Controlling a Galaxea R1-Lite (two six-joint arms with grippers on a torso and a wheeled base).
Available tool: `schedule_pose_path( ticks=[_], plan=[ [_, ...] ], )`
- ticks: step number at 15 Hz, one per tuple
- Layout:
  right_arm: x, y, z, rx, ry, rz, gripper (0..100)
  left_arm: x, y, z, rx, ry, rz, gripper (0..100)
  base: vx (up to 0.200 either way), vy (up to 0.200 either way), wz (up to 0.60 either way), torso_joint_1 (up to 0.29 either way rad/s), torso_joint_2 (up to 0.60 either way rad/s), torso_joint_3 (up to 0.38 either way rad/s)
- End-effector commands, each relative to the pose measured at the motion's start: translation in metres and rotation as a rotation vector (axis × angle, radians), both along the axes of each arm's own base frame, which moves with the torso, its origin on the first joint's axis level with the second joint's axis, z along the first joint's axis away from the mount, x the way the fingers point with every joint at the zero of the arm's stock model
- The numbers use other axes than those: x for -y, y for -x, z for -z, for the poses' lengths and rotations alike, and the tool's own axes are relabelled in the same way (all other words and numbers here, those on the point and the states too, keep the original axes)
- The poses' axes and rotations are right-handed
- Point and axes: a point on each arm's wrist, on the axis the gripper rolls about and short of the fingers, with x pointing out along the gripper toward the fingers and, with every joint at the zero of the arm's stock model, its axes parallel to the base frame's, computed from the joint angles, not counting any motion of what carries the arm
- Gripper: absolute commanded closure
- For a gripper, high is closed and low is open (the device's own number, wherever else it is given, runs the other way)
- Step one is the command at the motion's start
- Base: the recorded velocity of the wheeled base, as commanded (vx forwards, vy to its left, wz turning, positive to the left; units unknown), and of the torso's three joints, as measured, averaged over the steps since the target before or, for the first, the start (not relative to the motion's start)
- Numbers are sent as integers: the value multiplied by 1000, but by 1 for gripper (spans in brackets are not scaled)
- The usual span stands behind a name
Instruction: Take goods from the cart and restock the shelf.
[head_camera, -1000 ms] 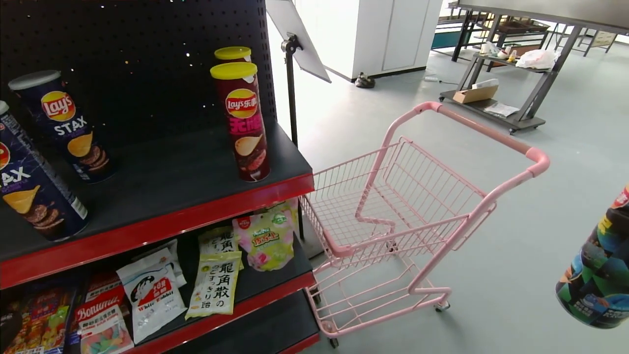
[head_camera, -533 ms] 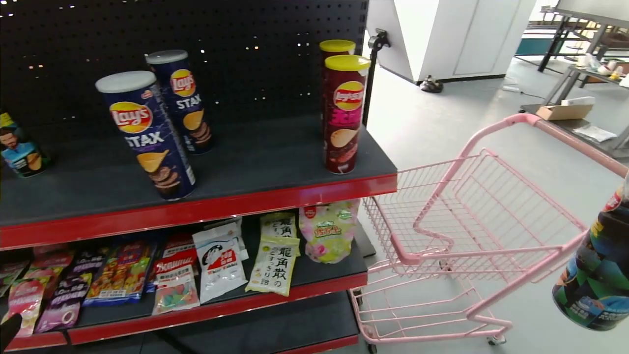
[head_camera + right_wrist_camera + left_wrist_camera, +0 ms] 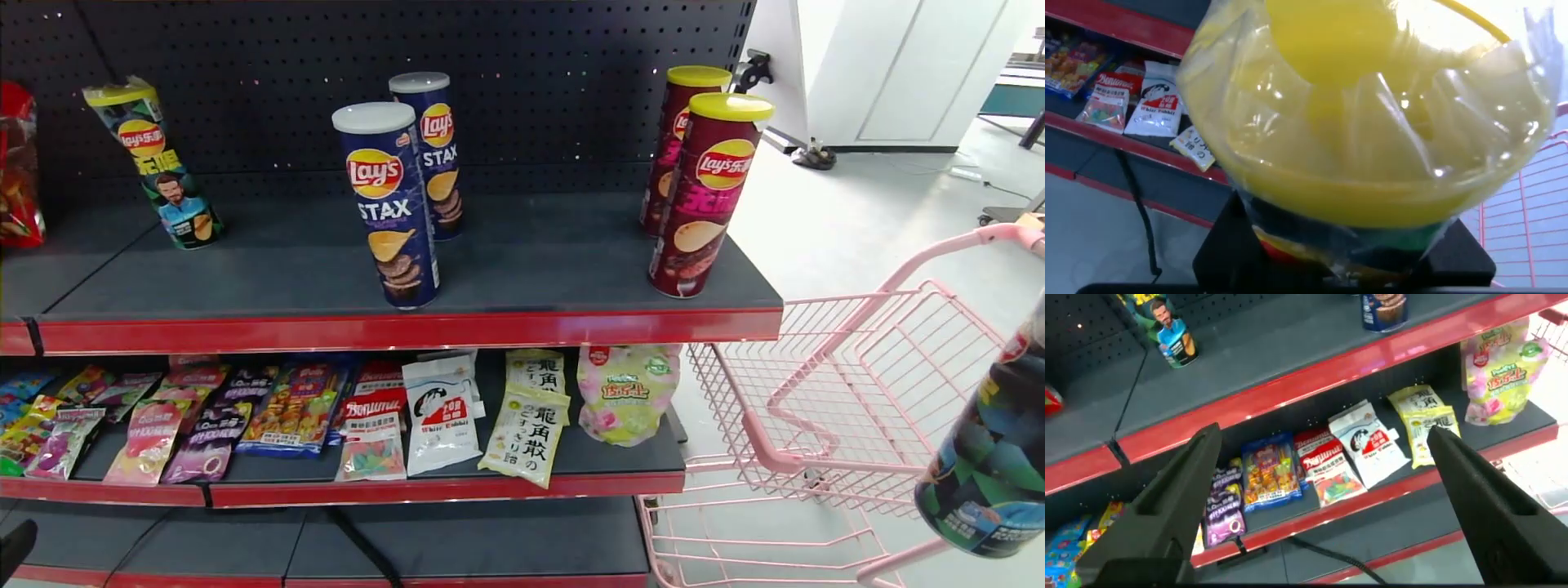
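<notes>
1. Head view: the shelf (image 3: 531, 261) top board carries two blue cans (image 3: 388, 204) in the middle. Two maroon cans (image 3: 706, 196) stand at its right end, and one green can (image 3: 155, 163) stands tilted near the left. Snack bags (image 3: 441, 416) lie in a row on the board below. The pink cart (image 3: 824, 298) stands just right of the shelf, and what I can see of its basket looks empty. My can (image 3: 988, 457) hangs at the far right, over the cart's near rim and well apart from the shelf.

2. Left wrist view: the left claw (image 3: 1323, 437) is spread wide with nothing between its fingers. It hangs in front of the lower board and its snack bags (image 3: 1315, 465).

3. Right wrist view: the right claw (image 3: 1343, 261) is pinching the can (image 3: 1372, 122) near its lidded top. The yellow lid under clear wrap faces the camera, and the shelf sits off to one side.

4. Progress, as I judge it: the pick from the cart is done and the placing is not, since the can is off the shelf. Its pattern and yellow lid look like the green can's, so I would carry it across to the open stretch beside that one. The visible basket is bare, so this may be the last item.
</notes>
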Motion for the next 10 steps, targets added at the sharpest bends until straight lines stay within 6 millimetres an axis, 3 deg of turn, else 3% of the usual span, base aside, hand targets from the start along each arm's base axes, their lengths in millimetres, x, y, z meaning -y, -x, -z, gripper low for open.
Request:
schedule_pose_path(
  ticks=[1, 6, 10],
  plan=[
    [0, 1, 0, 4, -1, 1, 100, 0, 0, 0, -1, 0, 0, 0, 0, 0, 0, 0, 0, 0],
    [1, 2, 0, 6, 0, 1, 100, 0, 0, 0, 1, 0, 1, 0, 0, 0, 0, 0, 0, 0],
    [-3, 0, -5, 15, -7, -79, 100, 0, 1, 0, 2, 1, 3, 0, 0, 200, 0, 1, 4, 4]
  ],
)
